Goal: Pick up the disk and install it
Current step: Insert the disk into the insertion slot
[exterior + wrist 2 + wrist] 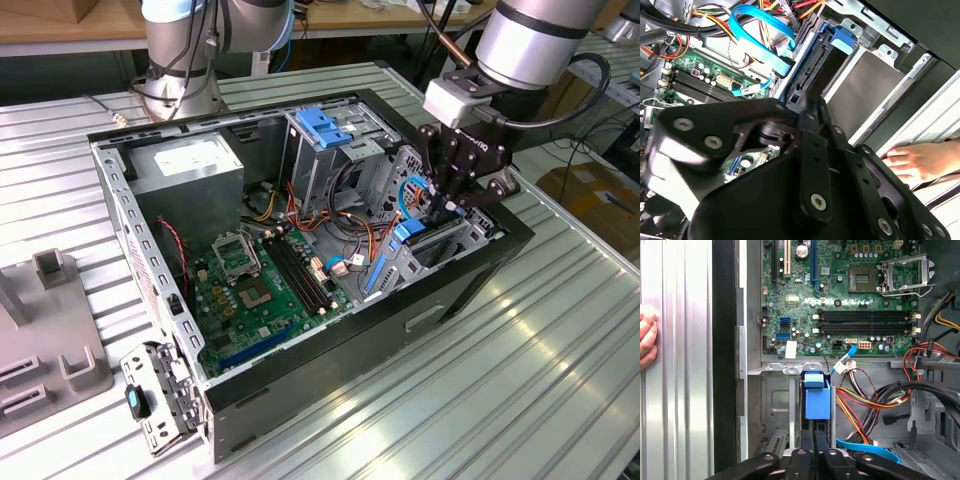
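The disk [418, 236] stands on edge at the exterior view's right end of the open computer case [300, 380], low in the drive bay beside the case wall. In the first wrist view its bright blue carrier rail [817, 396] faces the camera, and the second wrist view shows its dark connector edge [812, 70] with a blue tab above. My gripper [446, 203] reaches down from above, its two black fingers [807, 440] closing on the disk's upper edge. The disk's lower part is hidden inside the bay.
A grey cage with a blue latch [325, 125] stands just beyond the bay. Orange, red and blue cables [860, 405] crowd beside the disk. The motherboard [260, 285] lies on the case floor. A person's hand [920, 160] rests on the table outside the case wall. A grey fixture [50, 340] sits at the left.
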